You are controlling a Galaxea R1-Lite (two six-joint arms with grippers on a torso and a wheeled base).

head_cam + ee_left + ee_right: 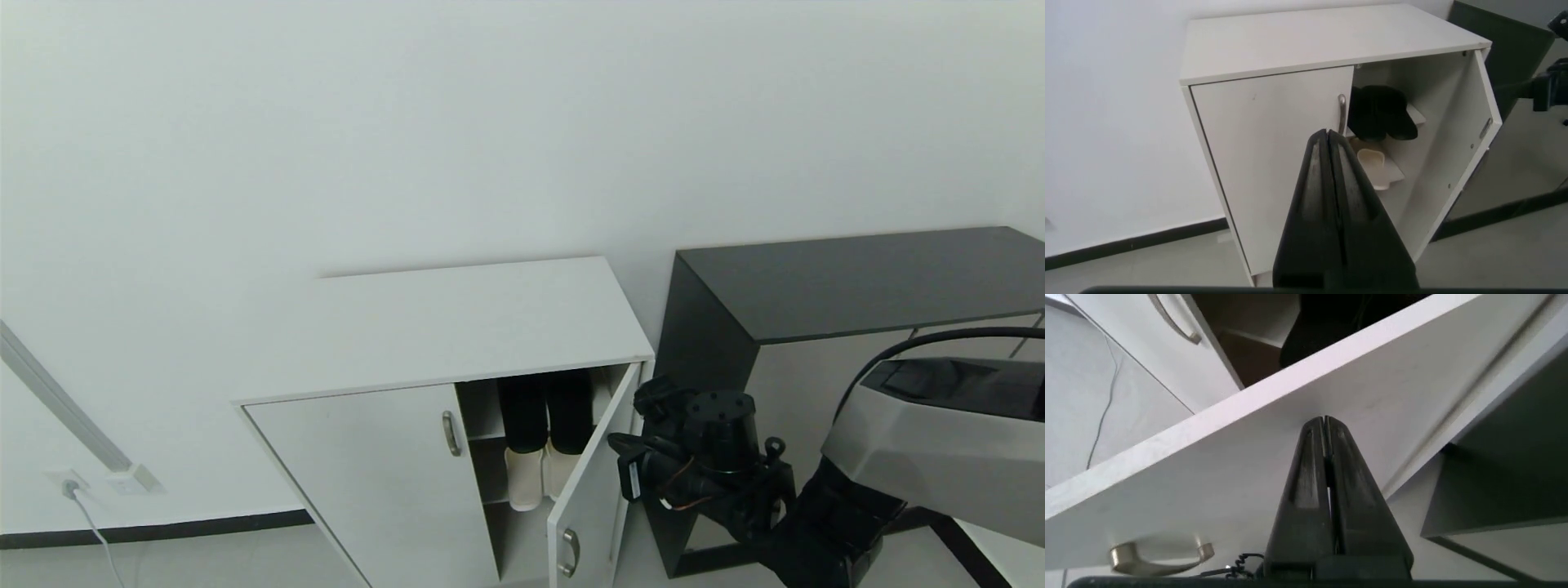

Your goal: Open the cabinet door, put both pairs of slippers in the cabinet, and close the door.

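Well, my left gripper hangs pinched together off the shut left side of the cabinet; black slippers and cream slippers both sit on its shelves. With the right gripper, also pinched together, at the outer face of the half-open door, I'd push flat and steady until it seats.

A plain office-like room: bare white wall, white cabinet, dark desk beside it.

The half-open right door narrows the cabinet opening, slippers crowd the inside, and a desk stands beside.
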